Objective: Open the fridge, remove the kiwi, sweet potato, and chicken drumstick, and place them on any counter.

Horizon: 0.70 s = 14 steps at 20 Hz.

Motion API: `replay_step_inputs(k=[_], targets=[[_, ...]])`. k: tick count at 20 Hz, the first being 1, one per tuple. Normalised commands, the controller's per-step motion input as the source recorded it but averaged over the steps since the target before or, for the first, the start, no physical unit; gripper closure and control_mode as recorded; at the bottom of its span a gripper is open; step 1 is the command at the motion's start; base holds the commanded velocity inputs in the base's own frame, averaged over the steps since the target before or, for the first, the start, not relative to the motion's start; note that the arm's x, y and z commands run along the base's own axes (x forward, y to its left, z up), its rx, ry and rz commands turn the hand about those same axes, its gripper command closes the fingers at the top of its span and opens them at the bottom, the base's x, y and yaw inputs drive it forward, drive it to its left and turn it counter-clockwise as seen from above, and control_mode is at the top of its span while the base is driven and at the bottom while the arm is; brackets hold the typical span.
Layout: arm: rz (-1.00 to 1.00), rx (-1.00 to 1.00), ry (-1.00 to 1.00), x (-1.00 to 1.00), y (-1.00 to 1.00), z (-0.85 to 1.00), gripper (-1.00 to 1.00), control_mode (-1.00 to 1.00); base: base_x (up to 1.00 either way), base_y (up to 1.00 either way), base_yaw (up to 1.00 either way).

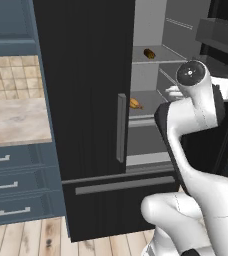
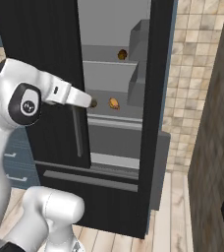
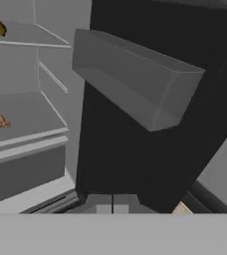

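Fridge: you have the fridge (image 1: 91,115) with its right door swung open and its left door shut.
Foods: the drumstick (image 1: 135,104) lies on the middle shelf; the kiwi (image 2: 94,103) sits just beside it; the sweet potato (image 1: 149,53) is one shelf above.
End effector: fingers (image 3: 112,203) together, holding nothing, by the open door's bin (image 3: 135,79).
Bearing: the drumstick lies off to one side, deeper in the fridge, thin end pointing outward; you must turn inward.
Worktop: the worktop (image 1: 16,122) is beside the fridge's shut door.

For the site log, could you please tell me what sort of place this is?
A simulated home kitchen, most likely: a tall black fridge stands open with food on its shelves, beside a marbled counter over blue-grey drawers, with a tiled wall.
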Motion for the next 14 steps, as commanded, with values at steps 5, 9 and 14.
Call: replay_step_inputs(k=[5,9,14], targets=[[0.47,0.08,0.08,-0.29,0.65,0.00,1.00,-1.00,0.00,0.00,0.00],[0.52,0.04,0.07,-0.43,0.37,-0.05,1.00,-1.00,0.00,0.00,0.00],[0.47,0.01,0.01,-0.19,0.37,-0.18,1.00,-1.00,0.00,0.00,0.00]])
